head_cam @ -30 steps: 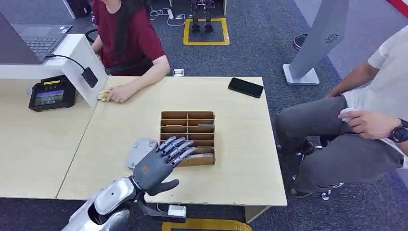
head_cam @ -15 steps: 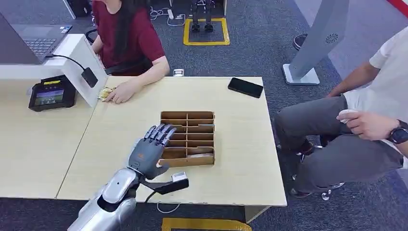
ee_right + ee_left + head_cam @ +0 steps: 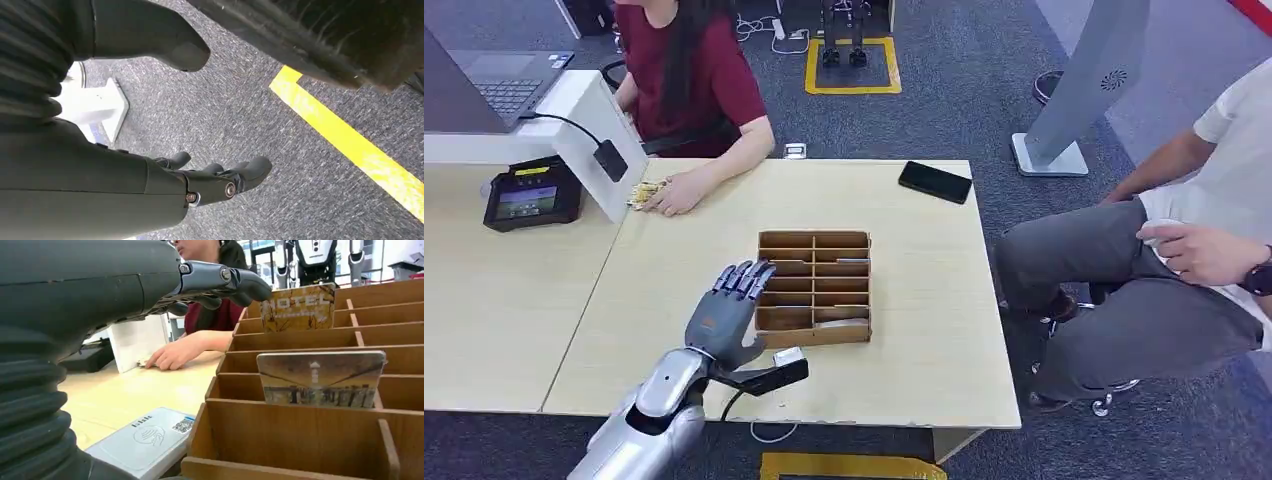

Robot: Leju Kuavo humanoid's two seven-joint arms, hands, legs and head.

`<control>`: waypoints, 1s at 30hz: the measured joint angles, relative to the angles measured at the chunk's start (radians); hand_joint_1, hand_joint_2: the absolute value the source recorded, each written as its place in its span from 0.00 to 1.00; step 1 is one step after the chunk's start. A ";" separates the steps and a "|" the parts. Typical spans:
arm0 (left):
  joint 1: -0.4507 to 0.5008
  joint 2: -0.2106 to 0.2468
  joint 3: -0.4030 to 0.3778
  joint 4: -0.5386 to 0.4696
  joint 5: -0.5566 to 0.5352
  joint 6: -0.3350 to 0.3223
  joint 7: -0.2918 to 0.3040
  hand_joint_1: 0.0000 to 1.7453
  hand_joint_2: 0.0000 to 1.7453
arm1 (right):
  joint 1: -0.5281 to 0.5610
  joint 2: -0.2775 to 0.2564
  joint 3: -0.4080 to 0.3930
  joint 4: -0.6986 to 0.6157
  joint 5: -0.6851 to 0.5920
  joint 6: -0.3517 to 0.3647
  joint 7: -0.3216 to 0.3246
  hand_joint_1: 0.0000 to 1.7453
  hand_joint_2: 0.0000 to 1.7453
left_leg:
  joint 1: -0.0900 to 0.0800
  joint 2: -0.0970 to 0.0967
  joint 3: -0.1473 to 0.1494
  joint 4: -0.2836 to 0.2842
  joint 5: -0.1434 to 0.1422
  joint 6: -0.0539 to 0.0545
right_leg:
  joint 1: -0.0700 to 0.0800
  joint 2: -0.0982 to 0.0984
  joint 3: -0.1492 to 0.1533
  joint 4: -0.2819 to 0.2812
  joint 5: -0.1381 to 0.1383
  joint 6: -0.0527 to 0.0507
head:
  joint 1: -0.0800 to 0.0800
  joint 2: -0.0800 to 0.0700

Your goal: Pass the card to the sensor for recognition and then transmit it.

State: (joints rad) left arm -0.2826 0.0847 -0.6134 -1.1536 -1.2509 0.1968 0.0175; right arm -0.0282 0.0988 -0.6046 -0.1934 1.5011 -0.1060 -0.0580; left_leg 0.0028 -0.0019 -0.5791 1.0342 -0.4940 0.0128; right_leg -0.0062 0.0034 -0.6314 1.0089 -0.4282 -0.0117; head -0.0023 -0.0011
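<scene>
— Cards [image 3: 320,379] stand in the wooden box [image 3: 852,332] on the counter [image 3: 924,300]. Got one?
— Not yet. My left robot hand [image 3: 729,312] hovers there, fingers apart, holding nothing. Next I must pinch one, then reach the sensor [image 3: 145,440].

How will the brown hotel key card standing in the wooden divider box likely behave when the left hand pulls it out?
The brown hotel key card looks thin and flat, so probably stiff and light. It stands on edge in the wooden divider box, leaving plenty to pinch. Its glossy face may slip from the left hand.
</scene>
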 joint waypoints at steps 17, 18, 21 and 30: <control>0.002 -0.008 0.028 0.018 0.029 -0.004 -0.039 0.00 1.00 | 0.000 0.000 0.000 0.000 0.006 -0.002 -0.001 0.00 1.00 | 0.000 0.000 0.000 0.000 0.000 0.000 | 0.000 0.000 0.000 0.000 0.000 0.000 | 0.000 0.000; 0.002 -0.009 0.028 0.015 0.042 -0.012 -0.049 0.00 1.00 | 0.000 0.000 -0.001 0.000 0.006 -0.002 -0.002 0.00 1.00 | 0.000 0.000 0.000 0.000 0.000 0.000 | 0.000 0.000 0.000 0.000 0.000 0.000 | 0.001 0.000; 0.004 -0.010 0.028 0.001 0.063 -0.035 -0.079 0.00 1.00 | 0.000 0.000 -0.005 0.000 0.008 -0.002 -0.004 0.00 1.00 | 0.000 0.000 0.000 0.000 0.000 0.000 | 0.000 0.000 0.000 0.000 0.000 0.000 | 0.000 0.000; 0.013 -0.009 0.003 -0.059 0.081 -0.063 -0.109 0.00 1.00 | -0.001 0.002 -0.015 0.000 0.013 -0.010 -0.005 0.00 1.00 | 0.000 0.000 0.000 0.000 0.000 0.000 | 0.000 0.000 0.000 0.000 0.000 0.000 | 0.000 0.000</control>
State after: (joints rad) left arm -0.2696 0.0755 -0.6100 -1.2127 -1.1700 0.1339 -0.0912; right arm -0.0287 0.1003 -0.6199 -0.1934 1.5145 -0.1156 -0.0626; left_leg 0.0028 -0.0018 -0.5790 1.0342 -0.4939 0.0128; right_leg -0.0062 0.0036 -0.6314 1.0089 -0.4282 -0.0117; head -0.0019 -0.0011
